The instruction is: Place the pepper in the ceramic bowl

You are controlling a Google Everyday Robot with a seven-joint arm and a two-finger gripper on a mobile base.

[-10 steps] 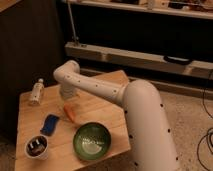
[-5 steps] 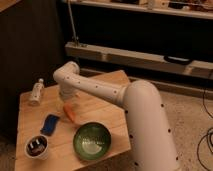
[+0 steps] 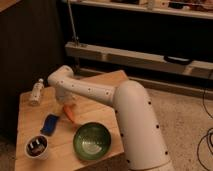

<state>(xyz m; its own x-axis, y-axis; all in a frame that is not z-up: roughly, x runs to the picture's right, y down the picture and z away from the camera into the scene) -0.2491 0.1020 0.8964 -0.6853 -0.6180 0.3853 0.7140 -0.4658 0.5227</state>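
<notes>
The orange pepper (image 3: 70,114) lies or hangs just above the wooden table (image 3: 107,82), near its middle. My gripper (image 3: 67,104) is directly over the pepper's upper end and touches or nearly touches it; the white arm hides the contact. The green ceramic bowl (image 3: 92,141) sits at the table's front edge, a short way to the front right of the pepper, and holds nothing but its pale centre.
A blue sponge-like block (image 3: 49,124) lies left of the pepper. A small white cup with dark contents (image 3: 36,146) stands at the front left. A small pale bottle (image 3: 36,91) stands at the back left. Dark shelving runs behind the table.
</notes>
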